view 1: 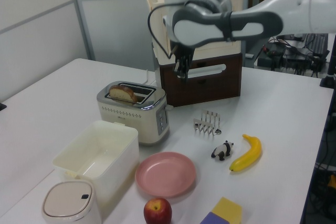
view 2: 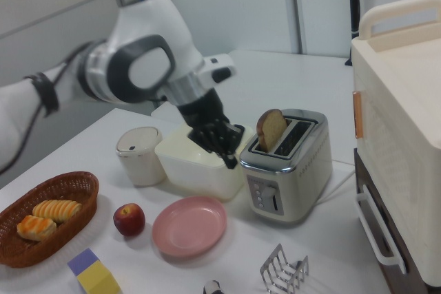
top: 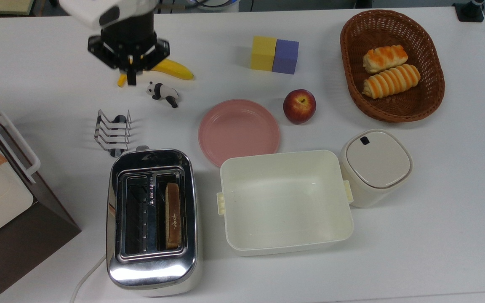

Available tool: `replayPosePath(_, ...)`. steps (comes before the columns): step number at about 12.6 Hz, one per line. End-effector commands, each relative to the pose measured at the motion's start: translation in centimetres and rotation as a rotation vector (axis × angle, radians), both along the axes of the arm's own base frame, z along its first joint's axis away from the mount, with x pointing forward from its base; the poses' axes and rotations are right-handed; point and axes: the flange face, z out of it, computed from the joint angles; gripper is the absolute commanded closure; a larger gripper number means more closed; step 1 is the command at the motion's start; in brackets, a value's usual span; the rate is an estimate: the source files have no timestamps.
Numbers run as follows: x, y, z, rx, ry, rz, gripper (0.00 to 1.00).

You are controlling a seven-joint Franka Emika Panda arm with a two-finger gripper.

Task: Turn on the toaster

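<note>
the toaster (top: 152, 261) is mirror-bright chrome over a white base, with a white cord; the slice of bread (top: 172, 214) in one slot is golden brown. the gripper (top: 129, 78) is black, on a white and grey arm. the table (top: 436, 210) is white. the plate (top: 238, 132) is pink, the apple (top: 299, 106) red with a yellow blush. the two blocks are yellow (top: 263, 53) and purple (top: 285, 56). the basket (top: 434, 99) is brown wicker, its bread rolls (top: 390, 69) striped orange and cream. the banana (top: 175, 69) is yellow, the toy panda (top: 162, 93) black and white. the tub (top: 284, 202) and lidded bin (top: 375, 166) look cream, perhaps off-white.
</note>
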Motion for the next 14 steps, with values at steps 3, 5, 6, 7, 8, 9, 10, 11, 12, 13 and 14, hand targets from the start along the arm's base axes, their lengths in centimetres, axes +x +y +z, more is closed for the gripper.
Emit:
replayPosePath(3,-4.4,0.1,4.9,0.018,0.103,-0.048,0.99)
replayPosePath(5,-5.6,0.0,6.3,0.047,0.121,-0.064,0.96)
replayPosePath(6,-5.9,0.3,7.0,0.093,0.107,-0.064,0.96)
replayPosePath(7,-6.2,0.8,7.7,0.147,0.086,-0.060,0.97)
replayPosePath(8,-6.2,1.2,7.8,0.157,0.084,-0.056,0.97)
replayPosePath(9,-6.2,1.3,7.8,0.159,0.083,-0.054,0.94)
replayPosePath(10,-6.2,1.5,7.8,0.161,0.083,-0.051,0.69)
replayPosePath(11,-6.2,1.7,7.8,0.162,0.083,-0.047,0.15)
replayPosePath(12,-6.2,2.0,7.9,0.150,0.084,-0.038,0.00)
replayPosePath(13,-6.1,2.4,7.8,0.150,0.085,-0.030,0.00)
replayPosePath(14,-6.1,3.0,7.8,0.156,0.084,-0.023,0.00)
